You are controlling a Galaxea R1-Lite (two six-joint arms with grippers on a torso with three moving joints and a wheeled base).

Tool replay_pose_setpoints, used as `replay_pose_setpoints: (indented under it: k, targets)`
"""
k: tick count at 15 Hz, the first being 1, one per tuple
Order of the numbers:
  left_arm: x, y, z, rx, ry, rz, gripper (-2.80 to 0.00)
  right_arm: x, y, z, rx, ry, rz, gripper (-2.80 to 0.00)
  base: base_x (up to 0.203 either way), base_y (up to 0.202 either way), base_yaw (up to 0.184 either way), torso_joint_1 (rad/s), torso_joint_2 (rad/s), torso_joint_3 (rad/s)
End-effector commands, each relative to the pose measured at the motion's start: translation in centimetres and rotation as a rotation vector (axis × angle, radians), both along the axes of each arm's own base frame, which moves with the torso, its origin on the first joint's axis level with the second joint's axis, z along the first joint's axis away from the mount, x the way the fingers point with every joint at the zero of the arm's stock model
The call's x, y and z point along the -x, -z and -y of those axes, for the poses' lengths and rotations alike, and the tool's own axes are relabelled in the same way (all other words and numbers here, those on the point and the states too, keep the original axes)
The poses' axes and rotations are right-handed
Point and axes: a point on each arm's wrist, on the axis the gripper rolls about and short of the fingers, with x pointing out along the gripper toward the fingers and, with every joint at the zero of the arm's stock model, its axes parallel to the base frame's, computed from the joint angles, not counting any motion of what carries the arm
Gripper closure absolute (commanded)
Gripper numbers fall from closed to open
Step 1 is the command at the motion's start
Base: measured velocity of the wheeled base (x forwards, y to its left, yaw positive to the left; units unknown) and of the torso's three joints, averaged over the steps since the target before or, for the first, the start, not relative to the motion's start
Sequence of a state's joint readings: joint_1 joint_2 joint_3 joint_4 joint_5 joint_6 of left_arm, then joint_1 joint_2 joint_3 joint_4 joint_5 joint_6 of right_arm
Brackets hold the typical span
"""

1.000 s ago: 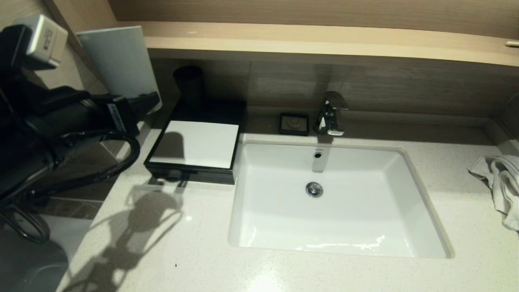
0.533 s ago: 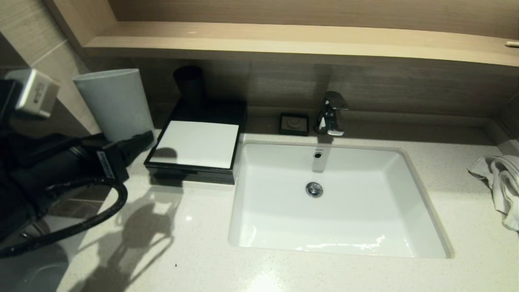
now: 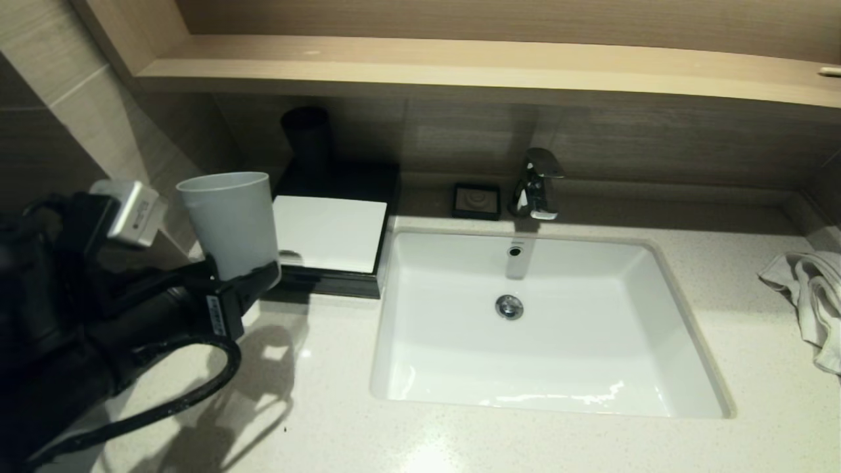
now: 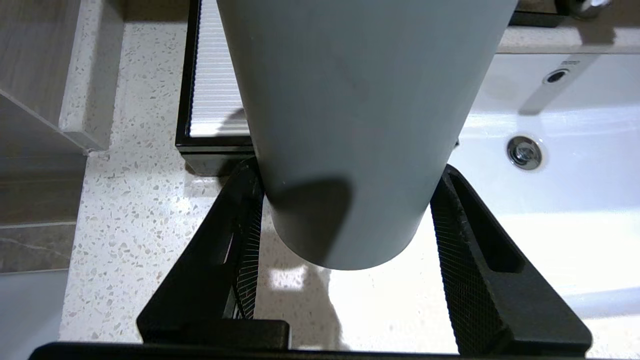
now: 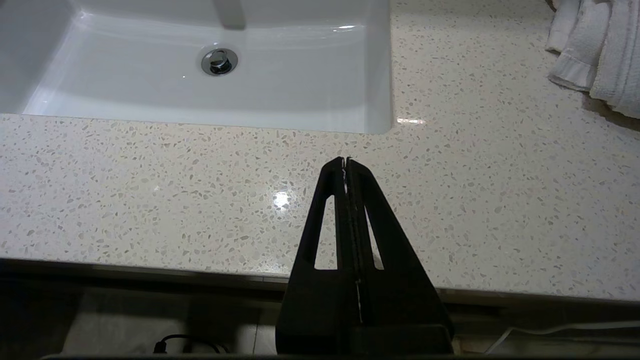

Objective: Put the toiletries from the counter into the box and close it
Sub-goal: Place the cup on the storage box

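Speckled counter (image 3: 539, 447): black box (image 3: 332, 279), small black dish (image 3: 476, 200), white towel (image 3: 811, 295).

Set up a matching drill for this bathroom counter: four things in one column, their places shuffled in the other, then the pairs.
Things
1. grey cup
2. white towel
3. small black dish
4. black box

Places
A. on the counter, far right of the sink
B. between the fingers of the left gripper
C. beside the tap, behind the sink
D. on the counter, just left of the sink

Pairs: 1-B, 2-A, 3-C, 4-D
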State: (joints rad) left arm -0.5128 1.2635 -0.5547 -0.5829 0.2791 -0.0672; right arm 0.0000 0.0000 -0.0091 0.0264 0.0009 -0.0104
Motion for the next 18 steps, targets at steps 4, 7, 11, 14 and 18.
replay_pose_setpoints:
  k: [4, 7, 11, 14, 18]
  targets:
    - [-4.9, 1.3, 2.6, 0.007, -0.068, 0.029, 0.00, 0.0, 0.0, 0.0, 0.000, -0.001, 0.000, 0.00, 0.000, 0.000, 0.000, 0.000, 0.00, 0.000]
    - [-6.4, 0.7, 3.4, 0.021, -0.083, 0.050, 0.00, 0.0, 0.0, 0.0, 0.000, -0.001, -0.001, 0.00, 0.000, 0.000, 0.000, 0.000, 0.00, 0.000]
    - [-7.6, 1.2, 4.1, 0.012, -0.085, 0.040, 0.00, 0.0, 0.0, 0.0, 0.000, -0.001, -0.001, 0.00, 0.000, 0.000, 0.000, 0.000, 0.00, 0.000]
    - [-8.7, 1.7, 4.8, 0.024, -0.097, 0.066, 0.00, 0.0, 0.0, 0.0, 0.000, -0.001, 0.000, 0.00, 0.000, 0.000, 0.000, 0.000, 0.00, 0.000]
    - [-10.2, 1.3, 5.6, 0.039, -0.112, 0.094, 0.00, 0.0, 0.0, 0.0, 0.000, -0.001, 0.000, 0.00, 0.000, 0.000, 0.000, 0.000, 0.00, 0.000]
